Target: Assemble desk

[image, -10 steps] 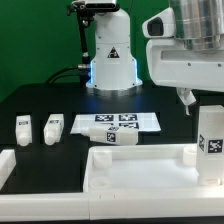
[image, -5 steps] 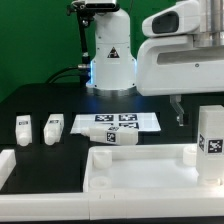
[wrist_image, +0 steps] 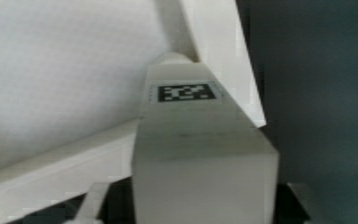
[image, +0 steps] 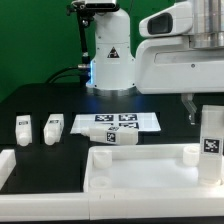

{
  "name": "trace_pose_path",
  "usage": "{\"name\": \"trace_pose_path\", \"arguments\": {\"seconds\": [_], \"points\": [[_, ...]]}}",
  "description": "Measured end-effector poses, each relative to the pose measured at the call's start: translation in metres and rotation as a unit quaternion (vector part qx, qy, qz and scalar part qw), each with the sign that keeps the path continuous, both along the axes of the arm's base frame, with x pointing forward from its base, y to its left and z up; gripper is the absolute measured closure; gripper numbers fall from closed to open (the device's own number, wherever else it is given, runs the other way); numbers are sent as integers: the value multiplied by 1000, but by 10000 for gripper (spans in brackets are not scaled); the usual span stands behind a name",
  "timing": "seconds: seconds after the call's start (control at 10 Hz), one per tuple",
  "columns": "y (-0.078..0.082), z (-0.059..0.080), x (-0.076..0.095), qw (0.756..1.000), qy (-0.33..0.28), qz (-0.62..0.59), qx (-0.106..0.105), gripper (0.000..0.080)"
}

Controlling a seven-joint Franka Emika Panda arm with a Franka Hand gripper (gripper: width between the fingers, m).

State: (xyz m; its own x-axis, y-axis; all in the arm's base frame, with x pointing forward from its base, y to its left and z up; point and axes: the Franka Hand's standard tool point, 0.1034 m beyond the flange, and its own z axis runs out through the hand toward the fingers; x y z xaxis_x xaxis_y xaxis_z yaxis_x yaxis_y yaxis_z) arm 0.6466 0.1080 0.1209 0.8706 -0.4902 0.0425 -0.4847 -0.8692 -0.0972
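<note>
Starting at the exterior view's left, a first spare leg [image: 22, 128] and a second spare leg [image: 53, 128] lie side by side on the black table [image: 30, 105], near each other and apart from everything else. They look parked there so that each can be fetched in turn. Right of them the marker board [image: 118, 121] lies flat, carrying only its tags. Just in front of it a third leg [image: 112, 138] lies on its side at the far edge of the tabletop slab [image: 140, 172]. The slab fills the near part of the table, wide and flat, probably laid so that legs can go in from above. Near its far right corner a short white stub [image: 192, 153] rises; it is part of the slab, not a seated leg. Furthest right, the upright leg [image: 210, 140] stands over the slab's right end, tag facing the camera, and the gripper [image: 203, 110] sits at its top. The wrist view shows this leg running down the middle between the jaws, the slab pale behind it. The jaws straddle the leg, set about its width apart. Whether the pads press on it or leave a sliver of gap cannot be told, so a firm hold is not certain. By the pose, the leg is meant for a socket in the slab.
</note>
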Motion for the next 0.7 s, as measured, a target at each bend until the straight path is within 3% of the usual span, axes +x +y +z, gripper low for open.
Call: {"name": "trace_pose_path", "arguments": {"seconds": [0.2, 0.4, 0.7], "points": [[-5, -1, -4, 982, -3, -189, 23, 514], [-7, -2, -9, 935, 7, -351, 58, 514], [-7, -2, -10, 907, 19, -415, 71, 514]]}}
